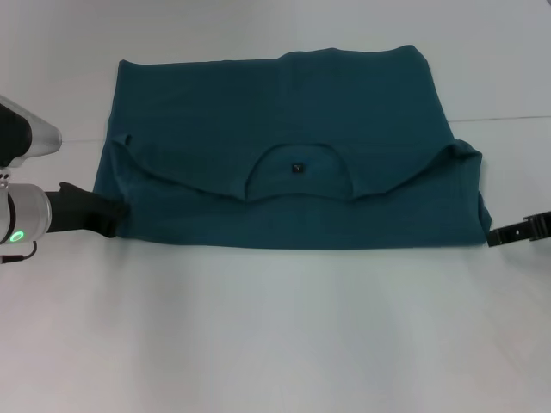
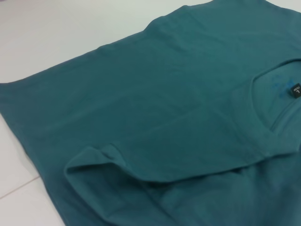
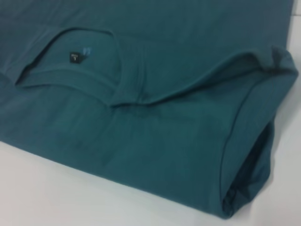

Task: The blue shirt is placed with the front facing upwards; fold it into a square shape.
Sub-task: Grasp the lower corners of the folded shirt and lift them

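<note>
My left gripper (image 1: 110, 217) rests against the near left corner of the blue shirt (image 1: 284, 112), its dark fingers at the cloth's edge; I cannot tell whether they are parted or pinching fabric. My right gripper (image 1: 502, 234) sits just off the shirt's near right corner, and whether its fingers are open or closed is likewise unclear. Between them the shirt lies across the white table (image 1: 275, 344), folded over itself, the neckline (image 1: 299, 168) and small tag (image 1: 298, 168) facing up at centre.
</note>
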